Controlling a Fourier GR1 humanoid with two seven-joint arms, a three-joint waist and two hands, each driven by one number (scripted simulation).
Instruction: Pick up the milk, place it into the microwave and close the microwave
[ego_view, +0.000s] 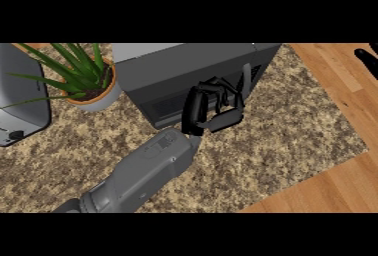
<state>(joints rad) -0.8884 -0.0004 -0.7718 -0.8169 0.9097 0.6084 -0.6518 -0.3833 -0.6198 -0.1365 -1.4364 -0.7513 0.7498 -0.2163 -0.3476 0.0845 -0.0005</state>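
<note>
Left hand (212, 106) against microwave (196, 75) front, fingers curled, nothing visibly held. Door looks closed behind fingers. Milk not visible, likely inside microwave. Judgement: task near end, only withdrawal left. Right hand (367, 59) rests far right, fingers unclear.

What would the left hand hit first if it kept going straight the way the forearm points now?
Most likely the microwave: the left hand is already at its dark front face, with the fingers up against it. Whether they touch or stand just off it, this single view cannot settle.
</note>
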